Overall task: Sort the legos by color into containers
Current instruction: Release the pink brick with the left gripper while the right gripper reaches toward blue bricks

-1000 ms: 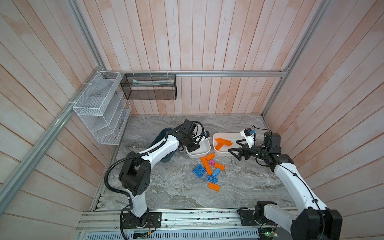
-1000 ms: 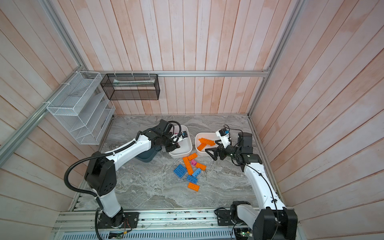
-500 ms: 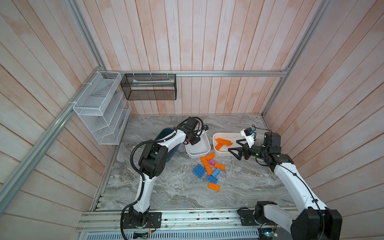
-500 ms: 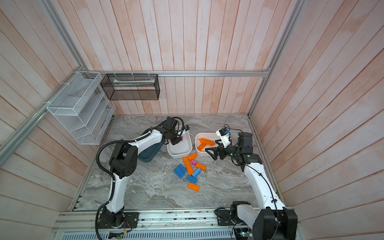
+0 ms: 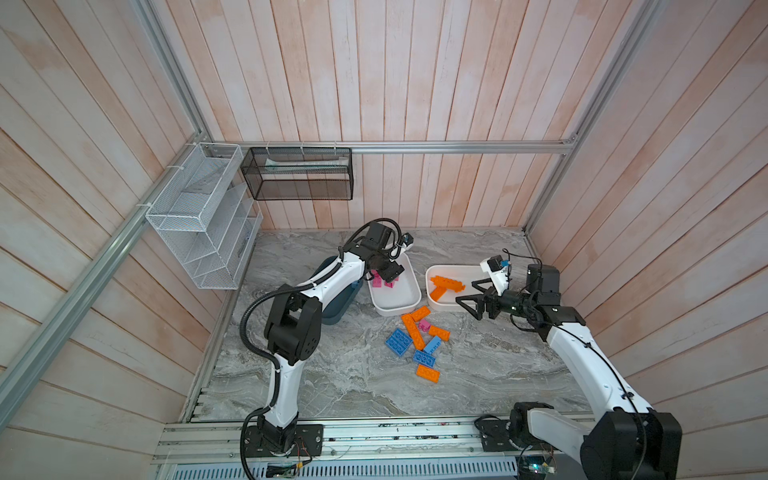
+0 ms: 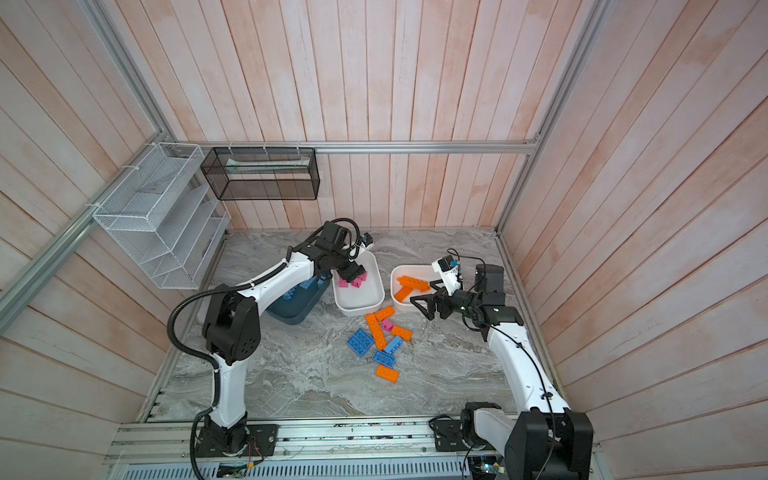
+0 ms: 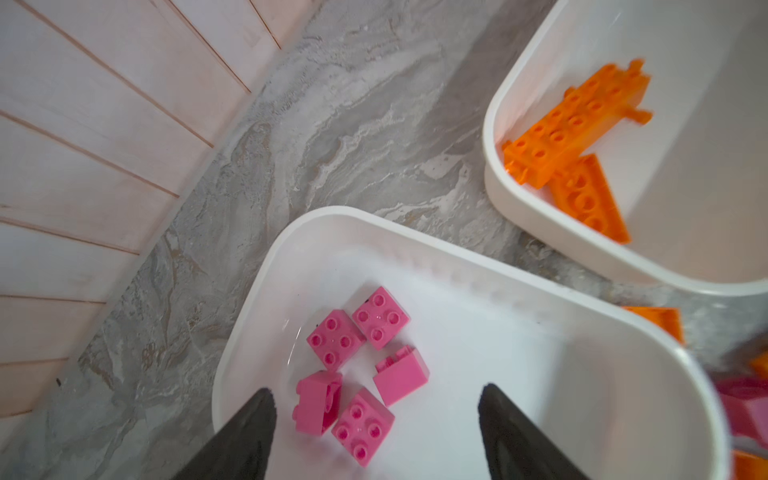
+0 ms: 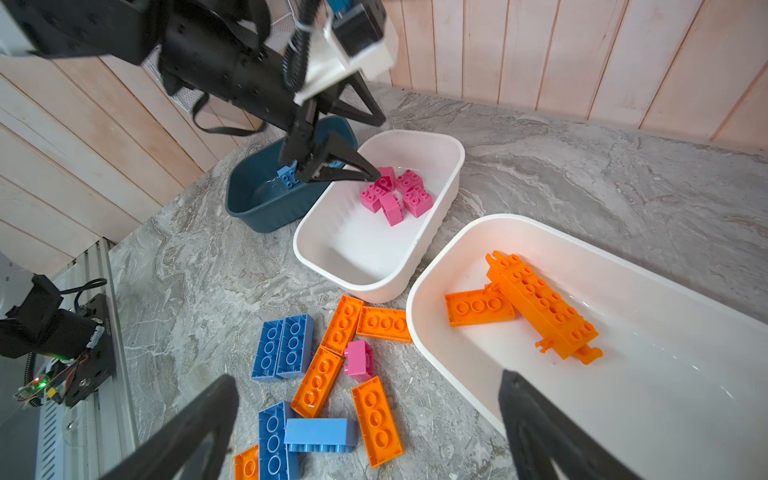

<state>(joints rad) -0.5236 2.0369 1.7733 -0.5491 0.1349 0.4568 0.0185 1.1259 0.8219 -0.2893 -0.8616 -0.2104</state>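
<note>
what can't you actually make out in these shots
- Teal tub: its brick count; the left arm covers most of it in a top view.
- Loose bricks past the white tub: blurred and cut by the frame edge, left wrist view.
- An orange brick: cut off by the frame edge, right wrist view.

Soft, even white light fills both top views as I watch, leaving only faint shadows on the floor (image 5: 353, 374), while the wall planks (image 5: 374, 83) bow toward the frame edges. On my left wrist feed the orange bricks (image 7: 577, 120) smear with blur and the white tub (image 7: 457, 251) rim glares; the right wrist feed is crisp.
</note>
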